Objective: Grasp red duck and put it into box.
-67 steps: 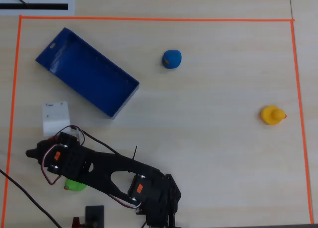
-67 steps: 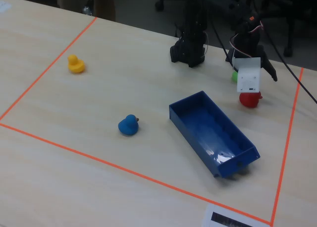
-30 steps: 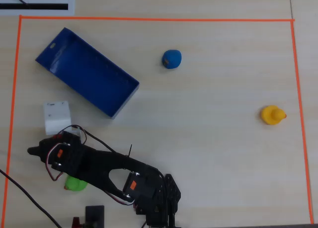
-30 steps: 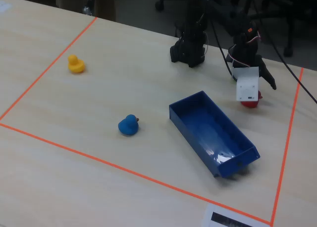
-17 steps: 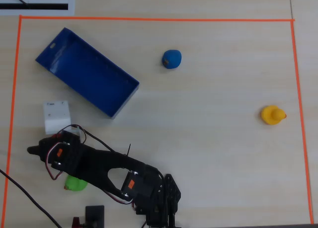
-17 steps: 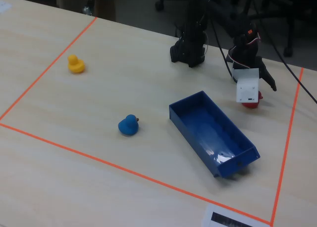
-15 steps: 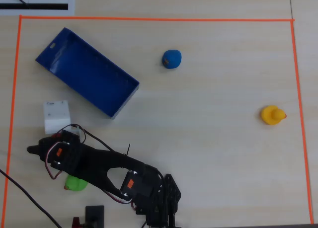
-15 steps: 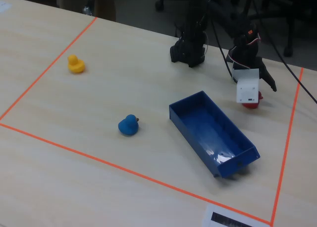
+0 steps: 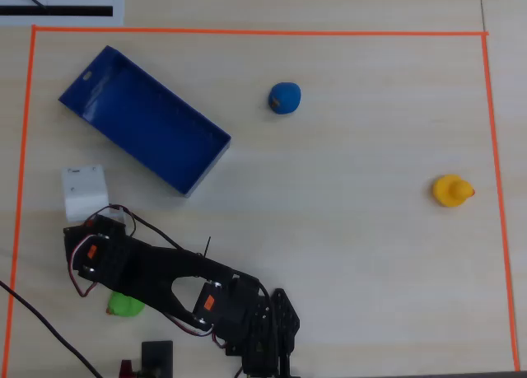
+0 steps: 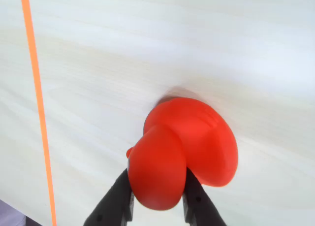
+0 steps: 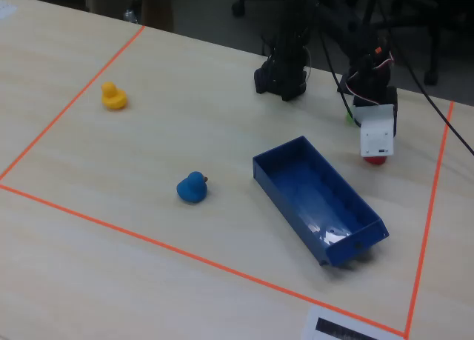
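Note:
The red duck (image 10: 189, 145) fills the lower middle of the wrist view. My gripper (image 10: 157, 189) is shut on it, one black finger on each side of its head. In the fixed view a bit of the red duck (image 11: 378, 160) shows under the white wrist block (image 11: 378, 136), low over the table to the right of the blue box (image 11: 318, 199). In the overhead view the white block (image 9: 85, 193) hides the duck and the jaws, just below the open, empty blue box (image 9: 144, 119).
A blue duck (image 9: 285, 97) sits at top middle and a yellow duck (image 9: 452, 190) at the right. A green duck (image 9: 125, 304) lies near the gripper. Orange tape (image 9: 247, 31) frames the work area; one strip (image 10: 37, 103) runs left of the gripper.

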